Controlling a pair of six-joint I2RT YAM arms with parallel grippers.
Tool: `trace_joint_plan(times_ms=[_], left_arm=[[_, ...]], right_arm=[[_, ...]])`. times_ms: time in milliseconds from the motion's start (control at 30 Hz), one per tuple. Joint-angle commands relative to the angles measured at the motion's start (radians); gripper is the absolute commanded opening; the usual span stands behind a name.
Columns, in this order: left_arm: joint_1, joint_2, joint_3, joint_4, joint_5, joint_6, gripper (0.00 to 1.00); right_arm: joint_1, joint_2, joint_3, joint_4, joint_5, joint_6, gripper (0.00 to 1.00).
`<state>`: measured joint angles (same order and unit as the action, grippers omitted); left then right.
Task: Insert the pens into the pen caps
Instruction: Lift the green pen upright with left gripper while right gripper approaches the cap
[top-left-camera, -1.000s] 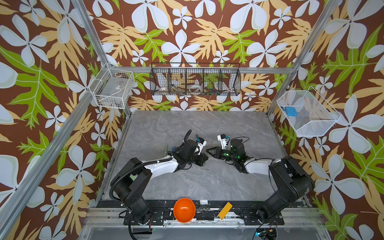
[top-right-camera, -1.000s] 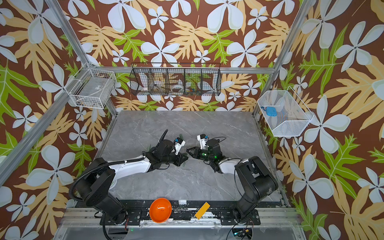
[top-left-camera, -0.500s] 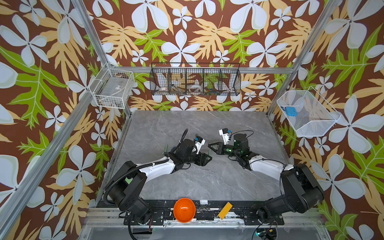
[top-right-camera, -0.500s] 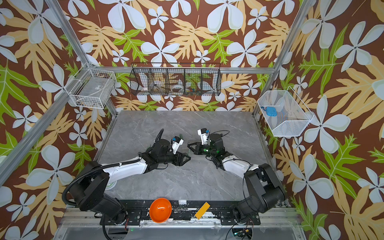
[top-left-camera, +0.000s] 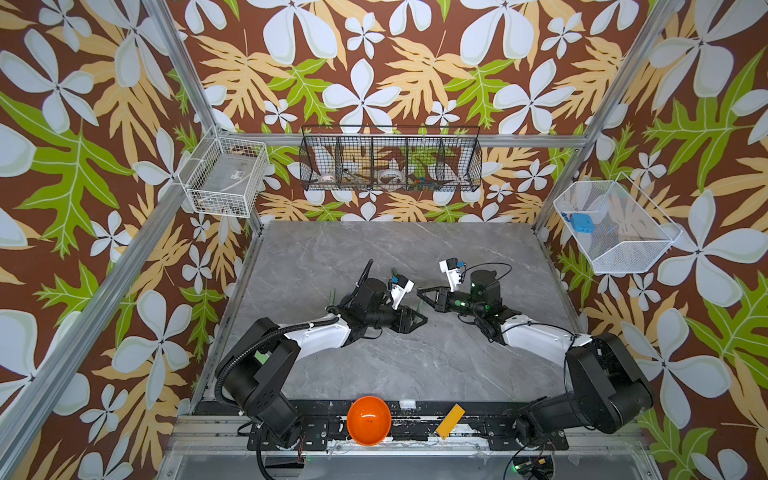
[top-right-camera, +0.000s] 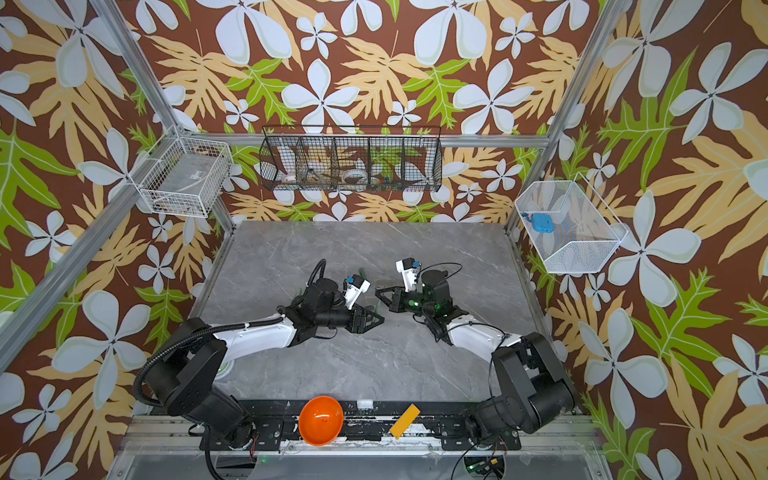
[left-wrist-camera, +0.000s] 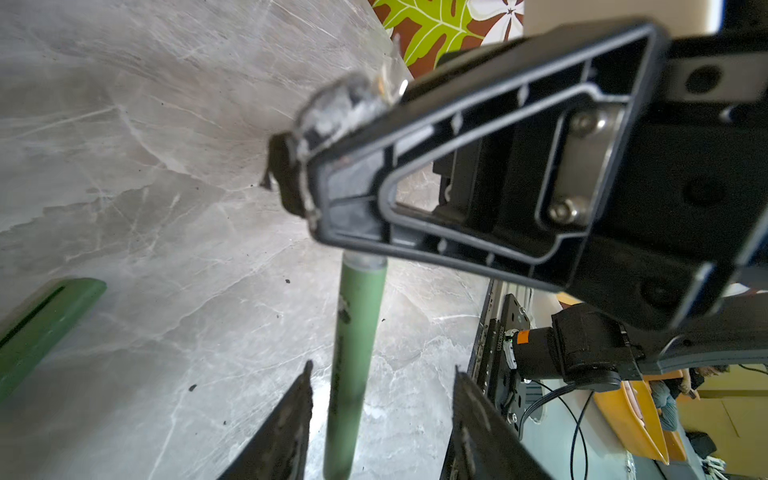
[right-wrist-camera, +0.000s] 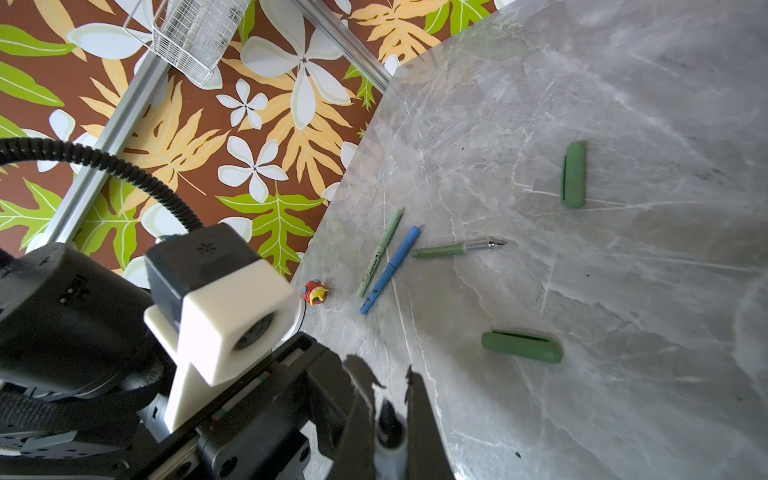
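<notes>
A dark green pen (left-wrist-camera: 357, 332) hangs above the table between my two grippers; in both top views it is a thin green line (top-left-camera: 419, 306). My right gripper (right-wrist-camera: 385, 368) is shut on its grey front end, which in the left wrist view disappears behind a right finger (left-wrist-camera: 415, 187). My left gripper (left-wrist-camera: 382, 368) stands open around the barrel, its jaws apart on either side. On the table lie a pale green pen (right-wrist-camera: 380, 253), a blue pen (right-wrist-camera: 390, 270), another dark green pen (right-wrist-camera: 457, 249) with its tip bare, and two dark green pen caps (right-wrist-camera: 573, 174) (right-wrist-camera: 521, 347).
A small red toy (right-wrist-camera: 316, 292) sits near the table's left edge. An orange bowl (top-left-camera: 369, 419) and a yellow block (top-left-camera: 451, 420) rest on the front rail. Wire baskets (top-left-camera: 390, 160) hang on the walls. My grippers meet mid-table (top-left-camera: 417, 320).
My left gripper was shut on the pen and has let go; its jaws now stand apart. The right gripper has risen a little, still holding the pen.
</notes>
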<state>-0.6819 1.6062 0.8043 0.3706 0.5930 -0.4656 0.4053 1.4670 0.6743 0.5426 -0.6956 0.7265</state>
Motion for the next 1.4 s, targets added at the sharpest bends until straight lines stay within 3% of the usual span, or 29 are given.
trace_joint_plan(times_ms=[0,200,367,433,567,733,833,1067,1367], left_arm=[[0.001,0.006,0.008,0.036,0.022,-0.005,0.49],[0.001,0.015,0.022,0.032,0.023,-0.002,0.38],[0.001,0.000,0.021,0.030,0.008,0.004,0.06],[0.001,-0.010,0.022,0.021,-0.011,0.015,0.00],[0.002,-0.041,0.017,-0.029,-0.105,0.057,0.00],[0.038,-0.160,-0.045,-0.061,-0.260,0.086,0.00],[0.048,-0.262,-0.063,-0.129,-0.409,0.138,0.00],[0.048,-0.398,-0.086,-0.178,-0.624,0.208,0.00],[0.048,-0.441,-0.142,-0.151,-0.613,0.239,0.00]], right_arm=[[0.001,-0.004,-0.008,0.084,-0.027,0.015,0.00],[0.001,-0.010,-0.015,0.095,-0.033,0.015,0.00],[0.002,-0.016,-0.022,0.088,-0.033,0.002,0.00],[0.001,-0.031,-0.020,0.069,-0.020,-0.010,0.09],[0.002,-0.091,0.023,-0.103,0.036,-0.089,0.41],[0.001,-0.127,0.158,-0.507,0.190,-0.202,0.51],[0.003,-0.065,0.218,-0.647,0.217,-0.231,0.55],[0.091,0.150,0.281,-0.681,0.267,-0.219,0.58],[0.179,0.348,0.373,-0.649,0.284,-0.185,0.62]])
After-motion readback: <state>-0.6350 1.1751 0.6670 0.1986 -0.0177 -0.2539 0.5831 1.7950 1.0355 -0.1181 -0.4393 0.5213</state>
